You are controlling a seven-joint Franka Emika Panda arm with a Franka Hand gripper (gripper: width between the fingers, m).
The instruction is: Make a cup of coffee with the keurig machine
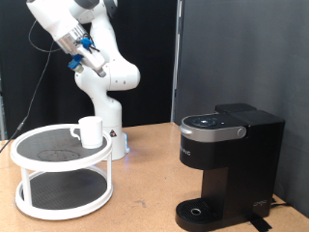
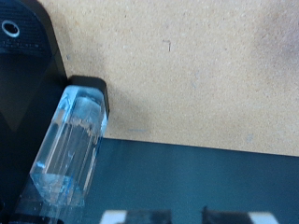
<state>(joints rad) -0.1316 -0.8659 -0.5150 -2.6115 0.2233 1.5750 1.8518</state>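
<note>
Exterior view:

- Arm [image 1: 97, 58]: white, raised high at about 11 o'clock of the scene, upper links cut off by the top edge.
- Gripper: visible in the exterior view, with blue parts [image 1: 82, 48], near the top. Whether the fingers are spread or pressed together cannot be told. Nothing seen held.
- Cup [image 1: 90, 131]: white mug, upright on the upper tier of the white two-tier round stand [image 1: 63, 174], toward that tier's 3 o'clock edge. Untouched by the arm, well below it.
- Stand: placed on the desk [image 1: 145, 193] at about 8 o'clock of the scene, just beside the arm's base.
- Keurig machine [image 1: 227, 164]: black, standing on the desk at about 4 o'clock of the scene, well apart from the stand. Lid down; silver-rimmed top panel facing up; round drip base at the front carrying no cup.
- Background: black curtain [image 1: 232, 48] behind the desk.

Wrist view:

- Looking down from height onto the tan desk surface [image 2: 187, 65].
- Black body of the keurig machine [image 2: 28, 84] along one edge of the picture, with a clear plastic water tank [image 2: 70, 140] lying against it.
- Dark band [image 2: 206, 177] across the edge adjoining the tank; identity not determinable.
- Cup not in this view.
</note>
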